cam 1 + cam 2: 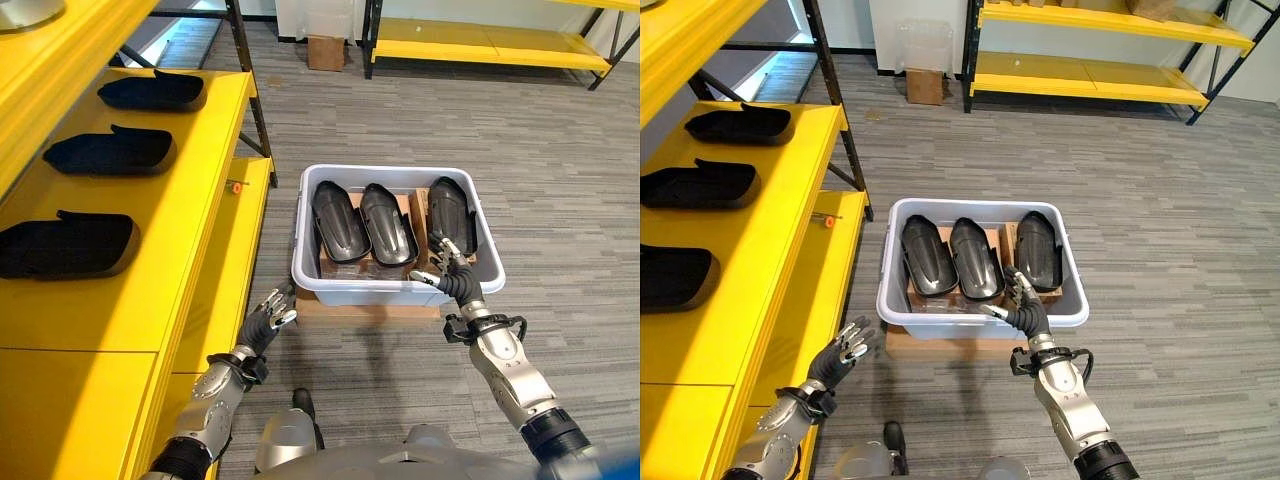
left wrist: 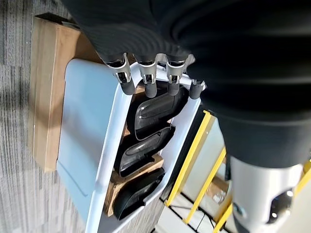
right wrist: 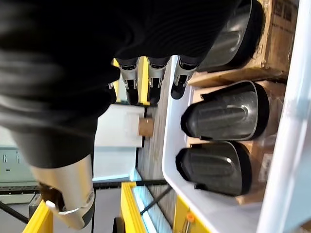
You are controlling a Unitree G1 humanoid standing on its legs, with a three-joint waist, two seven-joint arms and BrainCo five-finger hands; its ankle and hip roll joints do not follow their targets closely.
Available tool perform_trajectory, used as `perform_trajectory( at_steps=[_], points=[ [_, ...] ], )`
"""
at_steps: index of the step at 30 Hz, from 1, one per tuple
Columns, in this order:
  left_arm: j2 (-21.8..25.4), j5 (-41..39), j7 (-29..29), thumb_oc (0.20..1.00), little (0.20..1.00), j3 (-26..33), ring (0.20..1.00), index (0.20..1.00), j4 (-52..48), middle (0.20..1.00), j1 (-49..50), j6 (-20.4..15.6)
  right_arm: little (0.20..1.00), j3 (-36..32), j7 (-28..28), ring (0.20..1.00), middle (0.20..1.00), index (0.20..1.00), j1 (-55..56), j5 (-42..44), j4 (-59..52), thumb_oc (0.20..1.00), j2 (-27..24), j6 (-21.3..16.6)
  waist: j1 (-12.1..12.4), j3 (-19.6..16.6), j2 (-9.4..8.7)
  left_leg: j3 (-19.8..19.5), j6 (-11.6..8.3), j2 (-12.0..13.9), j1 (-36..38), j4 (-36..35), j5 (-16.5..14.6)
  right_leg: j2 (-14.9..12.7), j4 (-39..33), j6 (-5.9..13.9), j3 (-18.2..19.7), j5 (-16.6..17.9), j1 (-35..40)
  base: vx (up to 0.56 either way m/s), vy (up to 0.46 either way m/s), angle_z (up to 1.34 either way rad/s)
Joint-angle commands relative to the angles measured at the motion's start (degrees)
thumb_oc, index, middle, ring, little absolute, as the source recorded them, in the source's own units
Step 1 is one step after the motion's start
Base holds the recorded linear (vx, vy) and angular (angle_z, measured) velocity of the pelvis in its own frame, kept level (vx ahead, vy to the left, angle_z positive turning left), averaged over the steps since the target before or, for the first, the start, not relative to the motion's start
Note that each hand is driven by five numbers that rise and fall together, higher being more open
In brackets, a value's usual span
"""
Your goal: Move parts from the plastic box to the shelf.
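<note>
Three glossy black moulded shell parts [image 1: 388, 222] sit side by side in the pale grey plastic box [image 1: 395, 290]. The right hand [image 1: 452, 276] hovers at the box's 5 o'clock rim, fingers spread, empty; I'd reach over the wall and wrap the nearest shell. The left hand [image 1: 268, 318] is open at 8 o'clock. The yellow metal shelf [image 1: 180, 240] at 9 o'clock holds three parts already.
</note>
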Motion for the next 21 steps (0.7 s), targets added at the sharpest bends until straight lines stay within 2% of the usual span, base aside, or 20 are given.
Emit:
perform_trajectory(
  at_steps=[1, 2, 3, 4, 5, 6, 7, 8, 9, 10, 11, 12, 14, 17, 21],
  points=[
    [-0.94, 2.23, -1.19, 1.000, 1.000, -2.93, 1.000, 1.000, -2.80, 1.000, 1.01, -1.25, 1.000, -1.74, -1.58, 1.000, 1.000, 1.000, -0.75, -1.75, -3.32, 1.000, -0.81, -3.91, 0.76, -2.95, 1.38, -3.56, 5.18, -2.94, -0.17, -0.41, -3.02, 3.96, 19.38, 0.57, -1.87, 3.10, -3.95, 0.06, 0.267, -0.11],
    [-1.15, 2.80, -1.05, 1.000, 1.000, -3.36, 1.000, 1.000, -2.66, 1.000, 1.22, -1.35, 1.000, -1.54, -1.58, 1.000, 1.000, 1.000, -0.62, -1.73, -3.89, 1.000, -0.88, -3.71, 0.53, -2.77, 1.84, -3.47, 5.54, -2.98, 0.53, -0.63, -3.38, 2.87, 22.93, 0.56, -2.07, 3.83, -6.22, 0.09, 0.165, -0.11],
    [-1.34, 3.33, 0.06, 1.000, 1.000, -3.91, 1.000, 1.000, -2.05, 1.000, 1.81, -2.39, 1.000, -1.16, 0.02, 1.000, 1.000, 1.000, -0.74, -1.66, -3.96, 1.000, -1.17, -3.63, -0.21, -2.04, 2.62, -2.66, 4.99, -2.12, 2.80, -1.14, -3.87, 1.25, 22.77, 0.04, -2.72, 4.02, -10.89, 0.10, 0.061, -0.20],
    [-1.28, 3.31, 0.27, 1.000, 1.000, -4.08, 1.000, 1.000, -1.93, 1.000, 1.64, -2.55, 1.000, -1.02, 0.26, 1.000, 1.000, 1.000, -0.92, -1.56, -3.99, 1.000, -1.14, -3.61, -0.39, -1.86, 2.51, -2.40, 4.66, -1.90, 3.27, -1.28, -3.95, 1.08, 20.48, 0.09, -3.09, 4.38, -11.13, 0.12, -0.083, -0.21],
    [-1.02, 3.03, 0.36, 1.000, 1.000, -4.19, 1.000, 1.000, -1.94, 1.000, 1.36, -2.54, 1.000, -0.92, 0.77, 1.000, 1.000, 1.000, -1.09, -1.15, -4.25, 1.000, -1.20, -3.48, -0.67, -1.48, 2.19, -2.03, 3.89, -1.44, 4.05, -1.30, -4.27, 0.79, 15.59, 0.36, -4.06, 5.44, -11.18, 0.22, -0.307, -0.38],
    [-0.64, 2.84, 1.91, 1.000, 1.000, -4.41, 1.000, 1.000, -2.53, 1.000, 0.84, -2.20, 1.000, -0.84, 0.95, 1.000, 1.000, 1.000, -1.09, -0.61, -5.22, 1.000, -1.24, -2.91, -1.31, -0.98, 0.88, -1.41, 1.84, -1.17, 6.42, -1.30, -6.29, -1.00, 0.93, 2.11, -5.70, 9.75, -11.23, 0.23, -0.319, -0.36],
    [-0.59, 2.77, 2.18, 1.000, 1.000, -4.52, 1.000, 1.000, -2.57, 1.000, 0.75, -2.22, 1.000, -0.83, 0.93, 1.000, 1.000, 1.000, -1.06, -0.55, -5.34, 1.000, -1.20, -2.80, -1.47, -0.82, 0.67, -1.13, 1.53, -1.04, 6.85, -1.20, -6.69, -1.52, -1.49, 2.41, -6.03, 10.98, -11.35, 0.24, -0.324, -0.36],
    [-0.60, 2.69, 2.87, 1.000, 1.000, -4.93, 1.000, 1.000, -2.71, 1.000, 0.78, -2.38, 1.000, -0.67, 0.56, 1.000, 1.000, 1.000, -1.05, -0.68, -5.44, 1.000, -0.85, -2.53, -1.96, -0.48, 0.21, -0.99, 1.15, -0.86, 7.71, -0.97, -7.73, -2.92, -5.37, 3.18, -5.33, 14.91, -12.46, 0.15, -0.191, -0.18],
    [-0.51, 2.73, 3.53, 1.000, 1.000, -5.23, 1.000, 1.000, -2.89, 1.000, 0.93, -2.51, 1.000, -0.63, 0.37, 1.000, 1.000, 1.000, -0.99, -0.88, -5.42, 1.000, -0.44, -2.23, -2.33, -0.18, 0.01, -0.85, 0.89, -0.70, 8.46, -0.84, -8.66, -3.83, -7.43, 3.78, -4.37, 17.12, -13.22, 0.17, -0.207, -0.07],
    [-0.34, 2.69, 3.59, 1.000, 1.000, -5.43, 1.000, 1.000, -2.88, 1.000, 1.32, -2.99, 1.000, -0.66, 0.36, 1.000, 1.000, 1.000, -0.66, -1.15, -5.15, 1.000, -0.12, -2.46, -2.44, 0.15, -0.08, -0.82, 0.70, -0.44, 8.95, -0.54, -9.40, -4.32, -9.12, 4.27, -3.61, 18.20, -13.42, 0.12, -0.222, 0.09],
    [-0.24, 2.75, 3.45, 1.000, 1.000, -5.69, 1.000, 1.000, -3.05, 1.000, 1.74, -3.35, 1.000, -0.68, 0.18, 1.000, 1.000, 1.000, -0.48, -1.45, -4.69, 1.000, 0.19, -2.71, -2.51, 0.60, -0.40, -0.42, 0.74, -0.27, 8.97, 0.04, -9.34, -4.85, -10.11, 3.95, -3.27, 19.41, -13.58, 0.11, -0.243, 0.06],
    [-0.14, 3.15, 3.28, 1.000, 1.000, -5.56, 1.000, 1.000, -3.34, 1.000, 2.18, -3.39, 1.000, -0.81, 0.20, 1.000, 1.000, 1.000, -0.27, -1.16, -4.44, 1.000, 0.10, -2.50, -2.52, 0.62, -0.17, -0.40, 0.31, 0.28, 8.91, 0.25, -8.85, -3.83, -12.42, 3.68, -3.83, 16.81, -11.61, 0.11, -0.248, 0.06],
    [-0.10, 3.53, 2.46, 1.000, 1.000, -5.57, 1.000, 1.000, -3.50, 1.000, 2.82, -2.94, 1.000, -1.09, 1.00, 1.000, 1.000, 1.000, 0.18, -0.13, -3.63, 1.000, -0.14, -1.74, -2.49, 0.37, -0.23, -0.87, 0.09, 0.16, 8.80, 0.92, -8.64, -3.03, -13.67, 3.88, -4.30, 16.51, -9.95, 0.19, -0.228, 0.17],
    [0.23, 1.96, -1.17, 1.000, 1.000, -4.59, 1.000, 1.000, -4.55, 1.000, 4.06, -1.94, 1.000, -1.20, 1.93, 1.000, 1.000, 1.000, 0.80, 1.41, -2.17, 1.000, -0.54, 1.37, -2.33, -0.11, 0.02, 0.26, -0.44, 0.76, 8.81, 3.19, -8.61, -2.05, -12.79, 2.97, -6.47, 13.90, -7.93, 0.21, -0.193, 0.15],
    [-0.24, 0.43, 0.34, 1.000, 1.000, -2.88, 1.000, 1.000, -6.29, 1.000, 5.56, -1.51, 1.000, -1.39, 2.89, 1.000, 1.000, 1.000, 1.86, 1.73, -0.67, 1.000, -1.03, 4.52, -2.55, -0.59, 0.68, 1.83, -1.60, 2.94, 9.00, 3.25, -7.37, -0.29, -12.84, 1.18, -8.74, 9.08, -6.02, 0.18, -0.145, -0.11]
  ],
)
